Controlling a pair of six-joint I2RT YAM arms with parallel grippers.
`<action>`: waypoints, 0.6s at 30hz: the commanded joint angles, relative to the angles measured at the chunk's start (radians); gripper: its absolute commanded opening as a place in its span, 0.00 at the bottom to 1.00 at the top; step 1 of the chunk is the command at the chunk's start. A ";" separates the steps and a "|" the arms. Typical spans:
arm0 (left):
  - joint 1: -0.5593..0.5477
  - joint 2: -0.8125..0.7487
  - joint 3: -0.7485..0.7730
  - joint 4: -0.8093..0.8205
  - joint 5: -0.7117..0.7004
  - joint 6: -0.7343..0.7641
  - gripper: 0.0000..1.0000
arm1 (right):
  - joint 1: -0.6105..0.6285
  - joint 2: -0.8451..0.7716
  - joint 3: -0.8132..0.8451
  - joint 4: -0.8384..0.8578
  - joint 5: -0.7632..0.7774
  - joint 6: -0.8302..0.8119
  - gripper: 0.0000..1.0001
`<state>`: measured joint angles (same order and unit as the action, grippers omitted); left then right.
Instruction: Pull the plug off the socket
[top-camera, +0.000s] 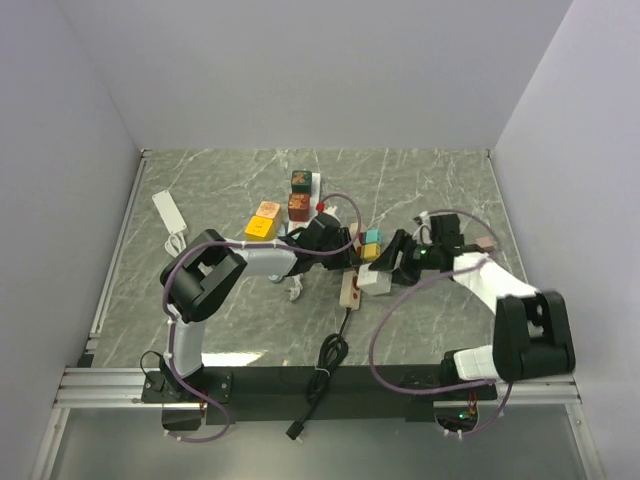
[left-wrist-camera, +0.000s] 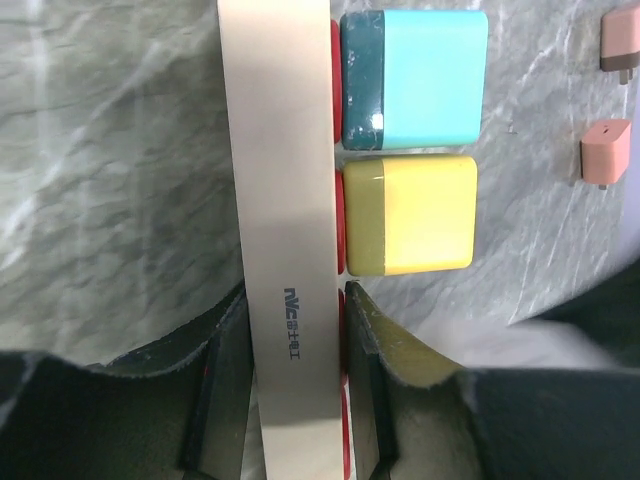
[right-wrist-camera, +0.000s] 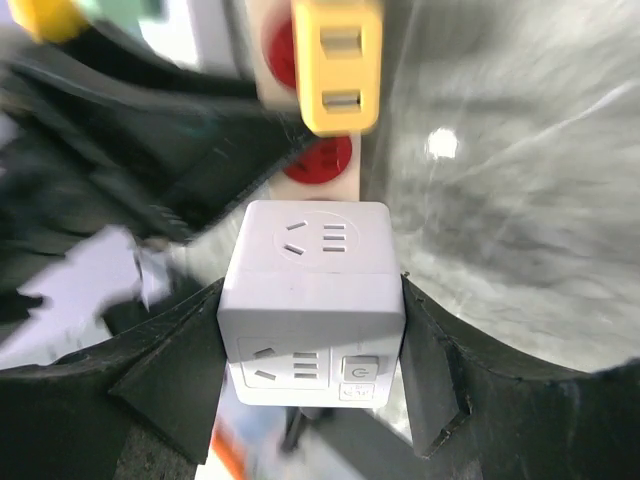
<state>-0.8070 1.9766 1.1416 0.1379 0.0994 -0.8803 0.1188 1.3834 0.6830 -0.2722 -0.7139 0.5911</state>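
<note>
The left pincer (left-wrist-camera: 295, 296) clamps the power strip (left-wrist-camera: 285, 150); the right pincer (right-wrist-camera: 310, 288) grips the white cube plug (right-wrist-camera: 308, 250), with a yellow plug (right-wrist-camera: 340, 65) at twelve o'clock.

Looks like a robotics lab, a purpose-built test cell. Boxed in by plain white walls (top-camera: 300, 70) around a marble-patterned tabletop (top-camera: 430, 190). Fronted by an aluminium rail (top-camera: 110, 385) carrying two bolted arms (top-camera: 200, 290) with loose purple cabling (top-camera: 372, 345). Staged with props: a power strip (top-camera: 348, 292), a white cube plug (top-camera: 375, 281), coloured blocks (top-camera: 263, 222).
</note>
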 joint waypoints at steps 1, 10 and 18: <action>0.028 0.056 -0.100 -0.317 -0.096 0.130 0.00 | -0.059 -0.196 0.006 0.036 0.146 0.056 0.00; 0.040 0.051 -0.069 -0.317 -0.089 0.141 0.00 | -0.057 -0.259 0.000 -0.031 0.200 0.029 0.00; 0.043 -0.005 0.038 -0.359 -0.078 0.162 0.00 | -0.062 -0.284 0.143 -0.338 0.876 0.117 0.00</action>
<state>-0.7807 1.9575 1.1843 0.0189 0.1032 -0.8150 0.0608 1.1240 0.7200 -0.4900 -0.1806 0.6598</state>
